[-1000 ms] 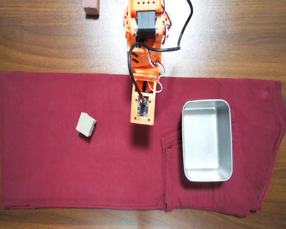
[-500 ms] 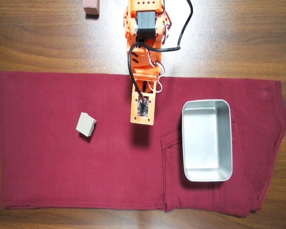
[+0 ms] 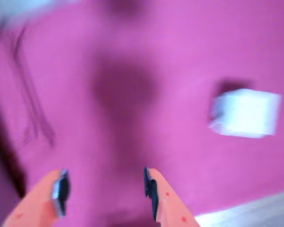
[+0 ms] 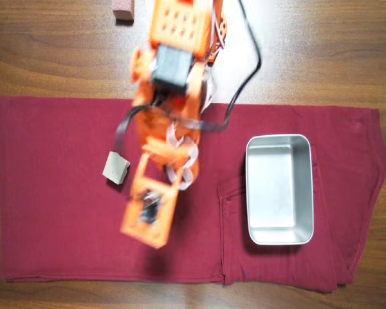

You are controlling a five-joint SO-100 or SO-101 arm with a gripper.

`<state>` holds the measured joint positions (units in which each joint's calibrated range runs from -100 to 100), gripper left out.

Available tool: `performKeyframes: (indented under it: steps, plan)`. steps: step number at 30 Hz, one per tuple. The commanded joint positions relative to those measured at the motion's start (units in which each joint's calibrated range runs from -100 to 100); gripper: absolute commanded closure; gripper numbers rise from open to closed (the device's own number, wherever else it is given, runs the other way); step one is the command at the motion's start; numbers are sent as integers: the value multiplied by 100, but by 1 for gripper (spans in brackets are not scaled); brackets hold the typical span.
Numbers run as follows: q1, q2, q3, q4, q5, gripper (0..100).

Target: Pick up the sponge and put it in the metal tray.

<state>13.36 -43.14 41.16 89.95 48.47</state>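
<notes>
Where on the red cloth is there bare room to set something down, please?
The cloth is bare left of the sponge and along its front edge. A strip between the arm and the metal tray is free too. It is crowded around the sponge, where the gripper hovers.

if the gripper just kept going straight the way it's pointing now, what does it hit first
Probably only the red cloth. In the wrist view the open gripper has bare cloth ahead between its fingers, and the sponge sits well off to the right of that line. The picture is blurred, so depth is uncertain.
</notes>
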Motion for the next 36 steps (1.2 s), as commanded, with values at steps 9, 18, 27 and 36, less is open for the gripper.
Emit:
performKeyframes:
  steps: [9,18,27,36]
  plan:
    - [3117,3449,-3593,1005,518,53]
    - [3770,4416,-3929,1005,821,56]
    - [3894,4842,-3793,1005,713,52]
    - [3520,5517,-3820,285,606,53]
